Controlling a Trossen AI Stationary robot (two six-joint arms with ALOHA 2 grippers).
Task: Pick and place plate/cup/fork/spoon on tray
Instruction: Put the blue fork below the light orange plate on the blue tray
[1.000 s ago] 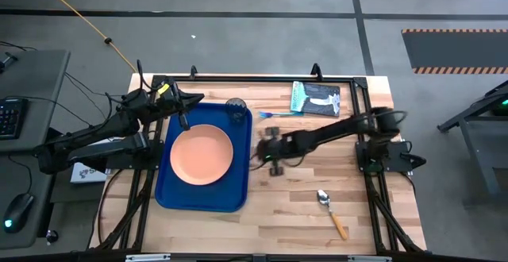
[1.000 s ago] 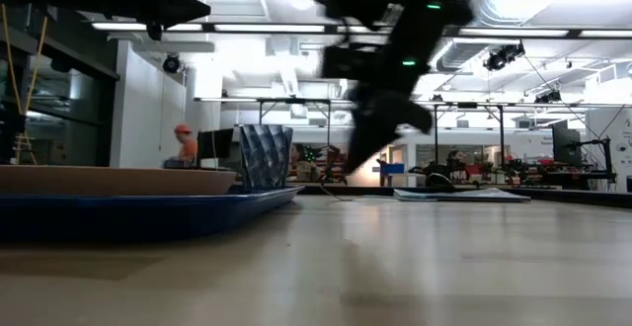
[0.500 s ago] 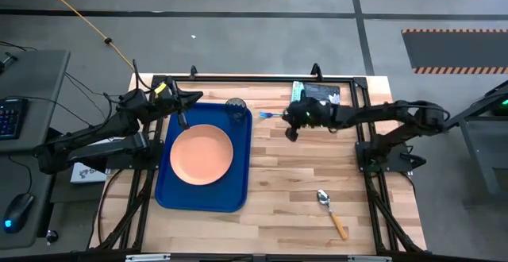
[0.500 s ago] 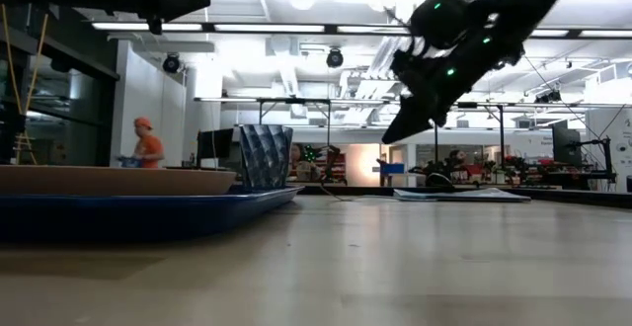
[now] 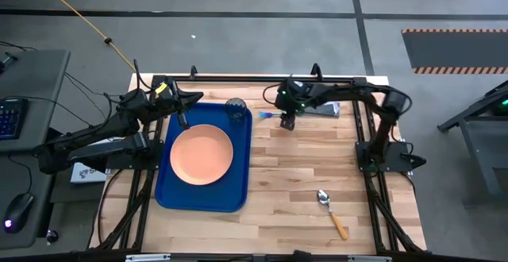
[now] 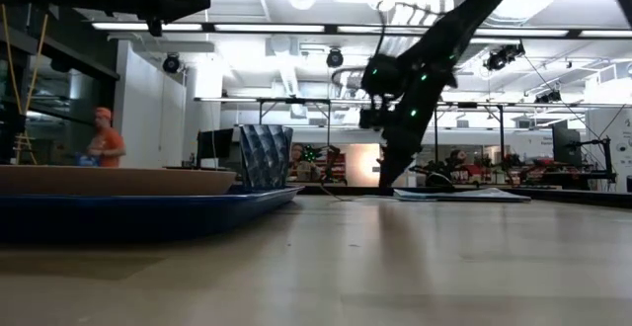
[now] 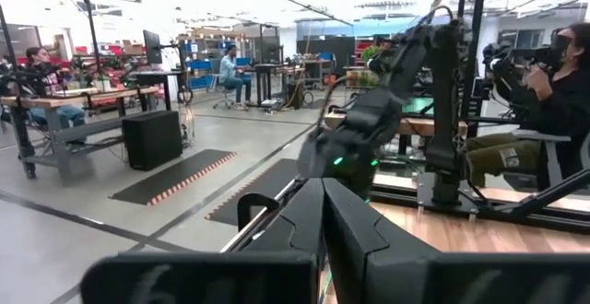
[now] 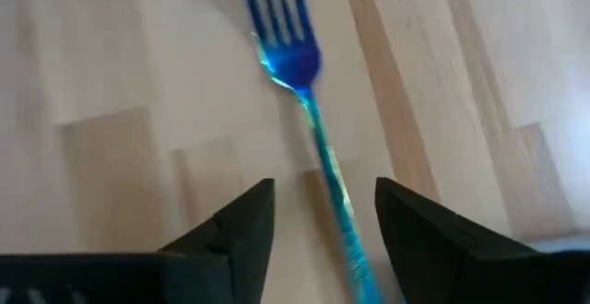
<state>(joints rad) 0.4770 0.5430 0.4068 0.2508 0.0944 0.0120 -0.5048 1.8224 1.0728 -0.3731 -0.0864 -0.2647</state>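
Note:
The dark-blue tray (image 5: 167,184) lies at the table's left with the peach plate (image 5: 202,155) flat on it. The dark cup (image 5: 236,105) stands upright at the tray's far right corner. The blue fork (image 8: 312,129) lies flat on the wood just right of the tray, near the far edge (image 5: 268,115). My right gripper (image 8: 323,223) hovers over it, open, one finger on each side of the handle, touching nothing. The spoon (image 5: 332,212) lies at the near right. My left gripper (image 5: 194,98) waits shut above the tray's far edge.
A teal-and-black packet (image 5: 327,109) lies at the far right, partly under my right arm. Bare wood stretches between the tray and the spoon. People show in the room beyond the table, one in orange (image 6: 102,146) and one seated (image 7: 553,92).
My right gripper has swung from the table's middle, beside the tray's right rim, toward the far edge and now stands over the fork's handle. The tray, plate, cup, fork and spoon have stayed in place.

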